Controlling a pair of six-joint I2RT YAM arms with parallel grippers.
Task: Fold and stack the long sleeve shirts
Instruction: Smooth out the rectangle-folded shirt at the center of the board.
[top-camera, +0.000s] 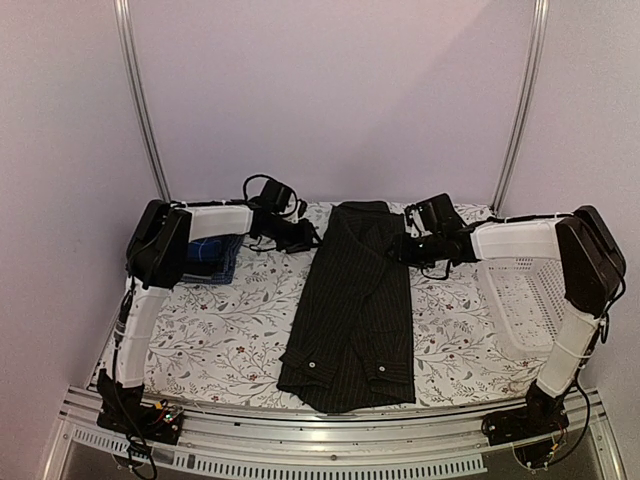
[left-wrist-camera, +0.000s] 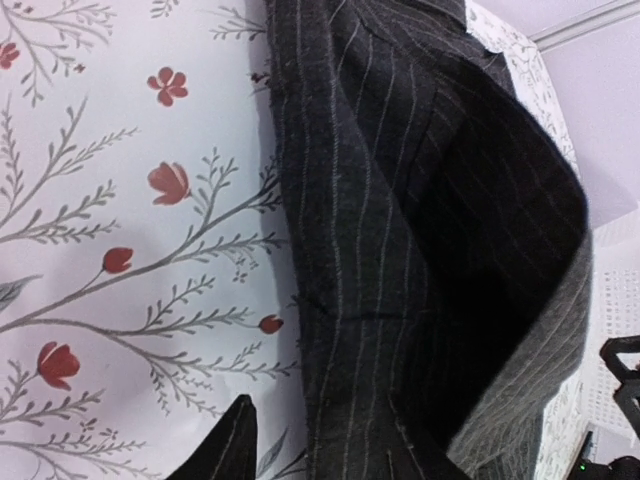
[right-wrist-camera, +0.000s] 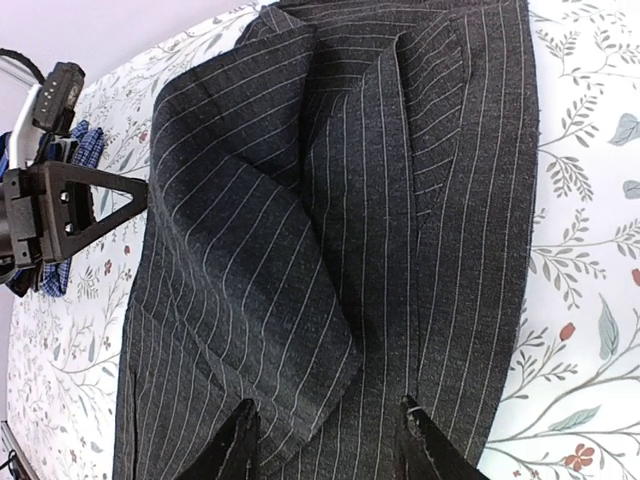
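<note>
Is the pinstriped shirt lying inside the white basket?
No, the pinstriped shirt lies spread on the floral cloth mid-table, left of the basket.

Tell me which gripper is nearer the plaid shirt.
Left. The left gripper hovers between the plaid shirt and the pinstriped shirt; the right gripper is over the right side of the pinstriped shirt.

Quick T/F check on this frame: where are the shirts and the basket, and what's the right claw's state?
1. The black pinstriped button-up shirt lies on the floral tablecloth. True.
2. The white plastic mesh basket sits on the robot's left. False: it is on the right.
3. The folded blue plaid shirt is in that basket. False: it lies on the tablecloth, far left.
4. The right claw is open over the pinstriped shirt. True.
</note>
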